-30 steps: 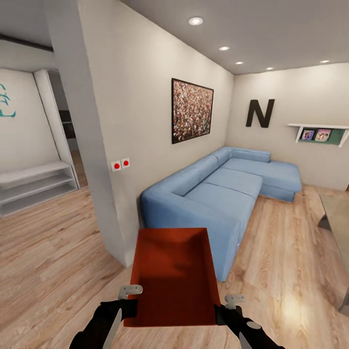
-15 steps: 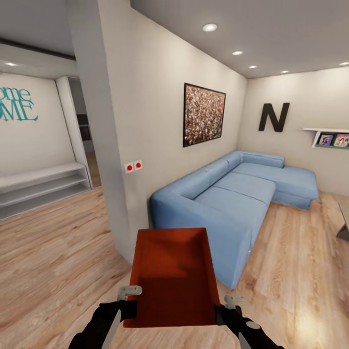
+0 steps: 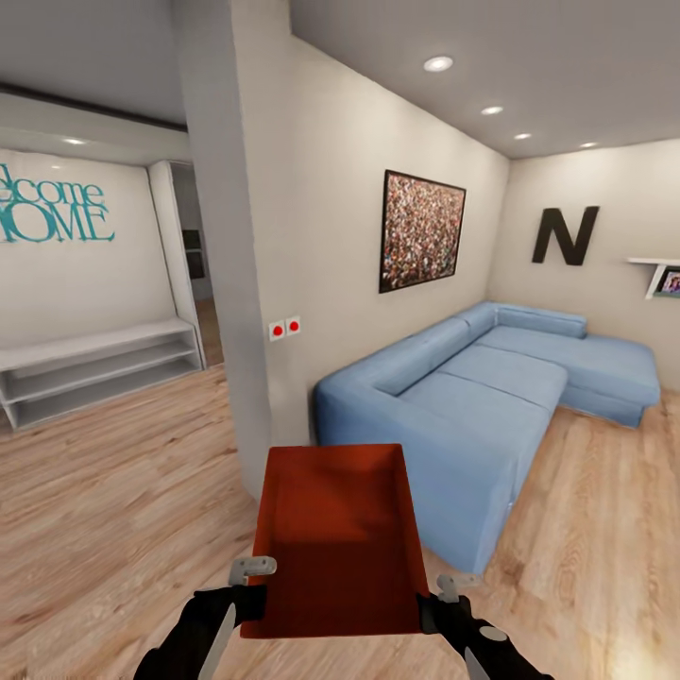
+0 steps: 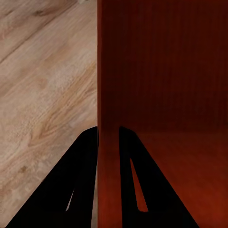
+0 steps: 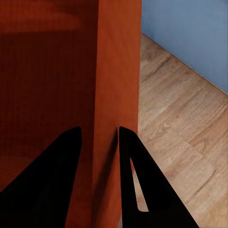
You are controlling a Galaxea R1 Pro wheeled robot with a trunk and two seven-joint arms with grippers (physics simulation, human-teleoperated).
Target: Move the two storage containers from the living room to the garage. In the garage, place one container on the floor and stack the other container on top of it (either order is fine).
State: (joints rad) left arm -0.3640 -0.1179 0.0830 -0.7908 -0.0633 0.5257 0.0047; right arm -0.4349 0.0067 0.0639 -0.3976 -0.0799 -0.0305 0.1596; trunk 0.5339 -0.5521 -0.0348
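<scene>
Carried over the light wood plank floor (image 3: 113, 510) of the living room: one rust-red rectangular open-top storage container (image 3: 335, 538), level and low in the head view, left gripper (image 4: 108, 137) with jaws pinched on its left wall, right gripper (image 5: 99, 137) with jaws clamped on its right wall. Beyond, a pale blue sectional sofa (image 3: 491, 387), a speckled framed picture (image 3: 422, 229), a black letter N (image 3: 565, 235), teal "Welcome HOME" lettering (image 3: 52, 210).
</scene>
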